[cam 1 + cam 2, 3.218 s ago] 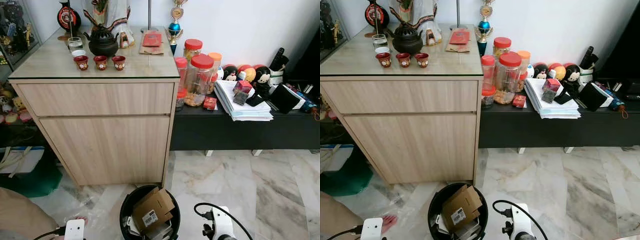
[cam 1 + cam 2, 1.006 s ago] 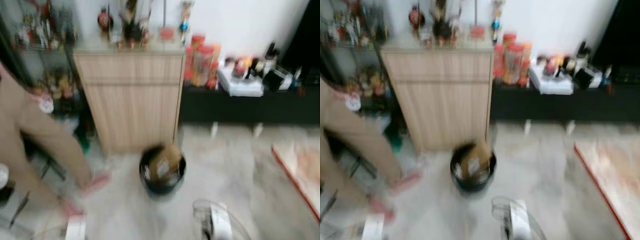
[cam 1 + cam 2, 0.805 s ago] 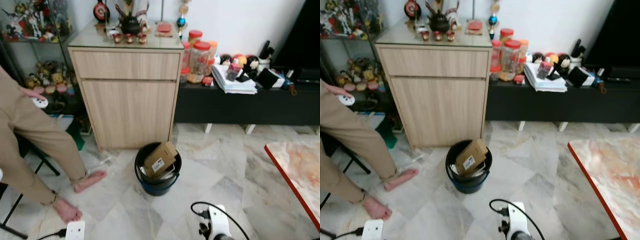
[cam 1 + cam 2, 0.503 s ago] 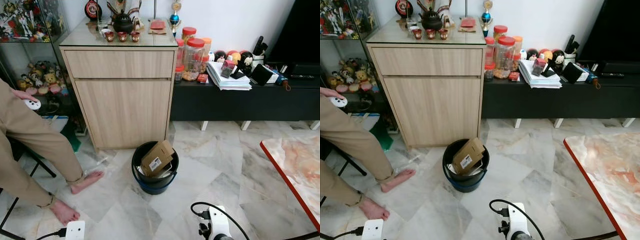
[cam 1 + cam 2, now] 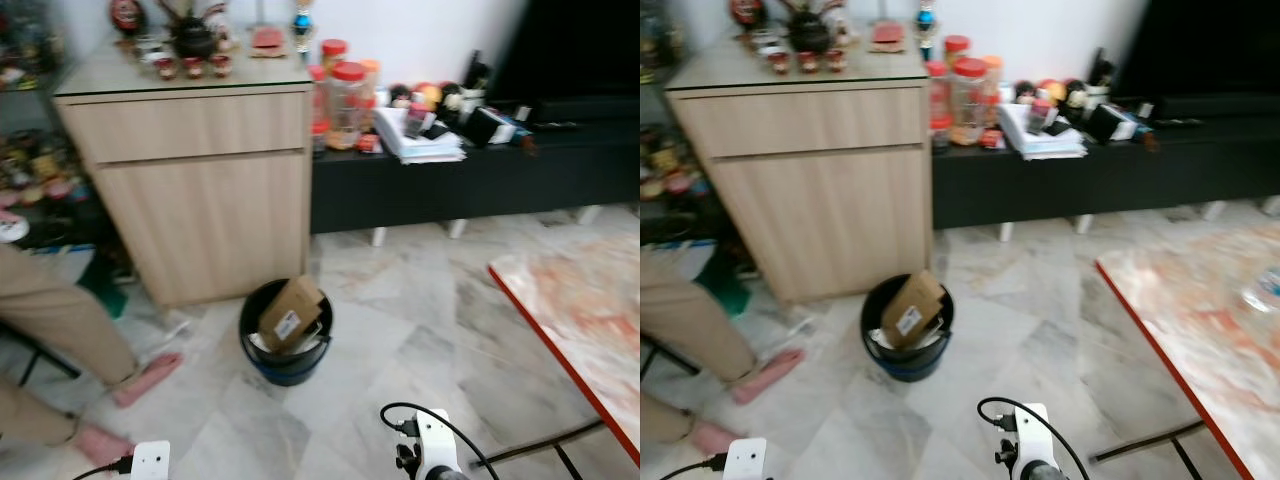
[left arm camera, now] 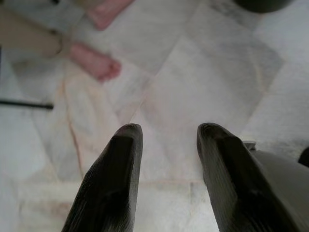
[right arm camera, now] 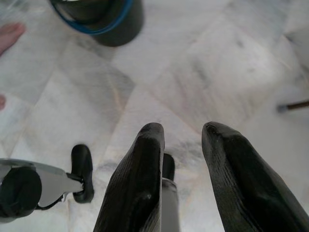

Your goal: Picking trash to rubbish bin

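The robot's head has swung to its right since half a second ago, so the whole room has slid leftward in its sight and more of the red-edged marble table [image 5: 1200, 330] now shows on its right; the things themselves have not shifted. The rubbish bin [image 5: 286, 345], black with a blue band, stands on the pale marble floor [image 5: 420, 320] just in front of the wooden cabinet [image 5: 190, 190], and a brown cardboard box [image 5: 287, 313] with a white label sticks up out of it at a tilt. Both arms hang low at the bottom of the head views, well short of the bin. The left gripper [image 6: 166, 145] points down at bare floor tiles with its two black fingers [image 6: 113, 179] spread apart and nothing between them; a person's bare foot [image 6: 94, 65] lies on the tiles beyond it. The right gripper [image 7: 183, 145] likewise hangs with its fingers parted and empty, and from its wrist the bin sits ahead across a stretch of floor, not touching. The person in tan trousers [image 5: 55, 320] is on the robot's left, near the cabinet. A low black bench [image 5: 470, 180] along the wall carries red-lidded jars [image 5: 345, 100] and a stack of papers [image 5: 420, 145].
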{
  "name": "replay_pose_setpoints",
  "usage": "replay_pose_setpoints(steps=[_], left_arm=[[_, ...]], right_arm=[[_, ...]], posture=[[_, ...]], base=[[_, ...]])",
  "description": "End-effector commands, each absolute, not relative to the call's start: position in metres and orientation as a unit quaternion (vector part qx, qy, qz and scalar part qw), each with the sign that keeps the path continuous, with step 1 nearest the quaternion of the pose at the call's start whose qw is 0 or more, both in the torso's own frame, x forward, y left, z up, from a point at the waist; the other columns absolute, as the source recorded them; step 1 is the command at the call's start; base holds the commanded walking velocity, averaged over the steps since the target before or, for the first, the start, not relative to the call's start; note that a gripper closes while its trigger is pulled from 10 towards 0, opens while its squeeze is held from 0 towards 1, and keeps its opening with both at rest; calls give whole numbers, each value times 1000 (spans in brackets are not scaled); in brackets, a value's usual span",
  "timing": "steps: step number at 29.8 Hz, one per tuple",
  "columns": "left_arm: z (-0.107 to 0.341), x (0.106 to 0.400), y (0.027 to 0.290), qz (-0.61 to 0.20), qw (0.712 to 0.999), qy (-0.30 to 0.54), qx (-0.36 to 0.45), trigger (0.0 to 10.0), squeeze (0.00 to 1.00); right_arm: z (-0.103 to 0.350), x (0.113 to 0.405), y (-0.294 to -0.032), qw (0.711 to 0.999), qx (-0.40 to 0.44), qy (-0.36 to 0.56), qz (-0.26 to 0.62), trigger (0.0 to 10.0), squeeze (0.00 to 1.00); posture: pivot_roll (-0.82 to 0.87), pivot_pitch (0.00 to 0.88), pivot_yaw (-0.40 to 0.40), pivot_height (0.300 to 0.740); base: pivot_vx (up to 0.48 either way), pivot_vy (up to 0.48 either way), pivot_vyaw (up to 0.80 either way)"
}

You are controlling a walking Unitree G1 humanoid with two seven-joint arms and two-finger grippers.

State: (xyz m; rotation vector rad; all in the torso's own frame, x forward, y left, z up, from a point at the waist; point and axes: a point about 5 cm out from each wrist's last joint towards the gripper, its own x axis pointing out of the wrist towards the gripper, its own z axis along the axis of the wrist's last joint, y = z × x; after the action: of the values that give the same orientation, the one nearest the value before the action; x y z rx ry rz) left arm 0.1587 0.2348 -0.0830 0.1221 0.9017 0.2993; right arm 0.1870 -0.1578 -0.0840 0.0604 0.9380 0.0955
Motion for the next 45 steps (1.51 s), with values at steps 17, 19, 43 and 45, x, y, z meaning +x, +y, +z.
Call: replay_pose_setpoints(steps=[17,19,43,45], left_arm=[[-84,157,235,146,885,439,59,10000,0],[-84,157,235,146,885,438,57,10000,0],[-83,157,237,145,884,440,61,10000,0],[-83,157,237,145,884,440,62,10000,0]], right_arm=[[-85,185,-157,888,27,457,47,10000,0],[-85,185,-157,888,26,457,46,10000,0],[-85,185,-158,887,24,459,42,10000,0],[-85,185,-158,887,24,460,42,10000,0]], posture=[[10,0,-66,740],[10,0,-66,740],[14,0,-61,740],[15,0,-62,740]], base=[[0,0,-800],[0,0,-800],[0,70,-800],[0,0,-800]])
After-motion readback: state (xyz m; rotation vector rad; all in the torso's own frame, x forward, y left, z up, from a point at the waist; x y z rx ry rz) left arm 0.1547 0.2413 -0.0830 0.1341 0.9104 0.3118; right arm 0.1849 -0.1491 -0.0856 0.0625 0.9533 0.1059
